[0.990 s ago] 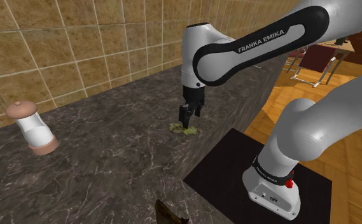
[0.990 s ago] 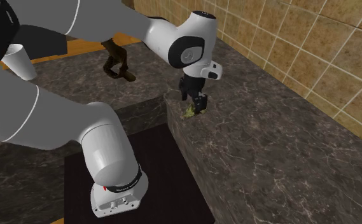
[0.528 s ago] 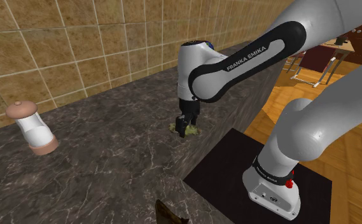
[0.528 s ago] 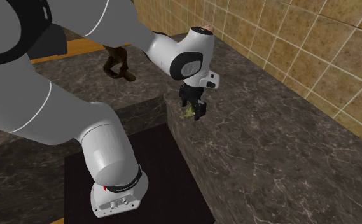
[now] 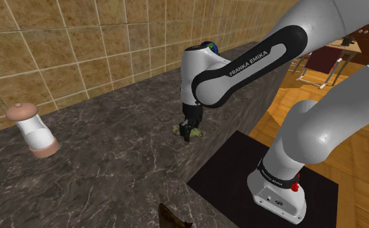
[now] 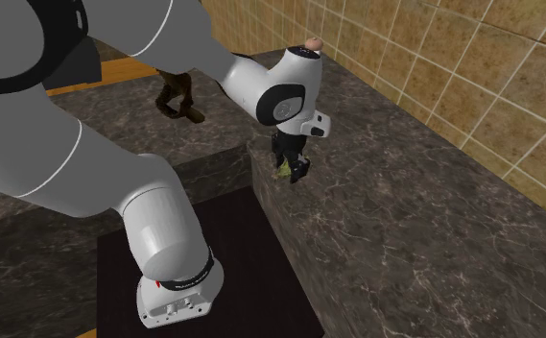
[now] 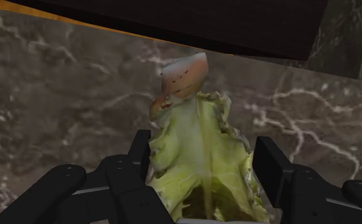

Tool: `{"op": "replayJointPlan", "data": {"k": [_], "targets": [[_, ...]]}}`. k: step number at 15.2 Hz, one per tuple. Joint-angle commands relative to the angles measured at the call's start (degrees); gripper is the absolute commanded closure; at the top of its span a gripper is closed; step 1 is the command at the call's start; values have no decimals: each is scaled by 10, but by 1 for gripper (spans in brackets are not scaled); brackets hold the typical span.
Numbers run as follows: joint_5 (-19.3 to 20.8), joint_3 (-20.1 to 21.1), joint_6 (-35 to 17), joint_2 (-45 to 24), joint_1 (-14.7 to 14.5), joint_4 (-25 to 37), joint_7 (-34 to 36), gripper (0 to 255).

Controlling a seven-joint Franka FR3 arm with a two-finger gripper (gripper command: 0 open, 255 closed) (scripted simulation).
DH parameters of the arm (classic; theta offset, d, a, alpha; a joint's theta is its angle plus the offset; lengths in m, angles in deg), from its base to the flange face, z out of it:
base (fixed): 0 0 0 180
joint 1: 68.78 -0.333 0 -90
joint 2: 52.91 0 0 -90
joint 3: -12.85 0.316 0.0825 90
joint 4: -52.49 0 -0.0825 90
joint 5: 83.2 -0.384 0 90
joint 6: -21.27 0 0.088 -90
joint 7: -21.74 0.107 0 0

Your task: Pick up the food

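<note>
The food (image 7: 201,159) is a pale green leafy piece with a pinkish-brown tip, lying on the dark marble counter (image 5: 111,162) close to its edge. In the shoulder view the food (image 5: 196,131) peeks out beside the black gripper (image 5: 187,135), which is lowered straight onto it. The second exterior view shows the gripper (image 6: 295,173) down at the food (image 6: 282,174) by the counter's corner. Seen from the wrist, the gripper (image 7: 203,143) is open, its fingers (image 7: 270,165) standing on either side of the leaf and close against its edges.
A white and tan grinder-like jar (image 5: 34,129) stands upright on the counter at the shoulder view's left. The tiled wall (image 5: 79,45) backs the counter. The counter's drop-off lies just beside the food, above the black stand top (image 5: 228,175). A brown object (image 5: 173,217) sits at the front edge.
The gripper has come down from just above the food until its fingers straddle it at counter level. The food has not moved.
</note>
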Motion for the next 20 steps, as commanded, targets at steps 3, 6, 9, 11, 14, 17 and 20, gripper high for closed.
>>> {"op": "replayJointPlan", "data": {"k": [3, 6, 9, 11, 14, 17, 20], "targets": [[0, 0, -1, -2, 0, 0, 0, 255], [0, -1, 8, 5, 0, 2, 0, 255], [0, -4, 39, 25, -1, 13, -1, 255], [1, -7, 59, 37, -1, 21, -1, 255], [2, -10, 88, 54, -2, 33, -2, 255], [3, -13, 117, 69, -2, 48, -2, 255], [5, -17, 145, 81, -2, 63, -2, 255]]}}
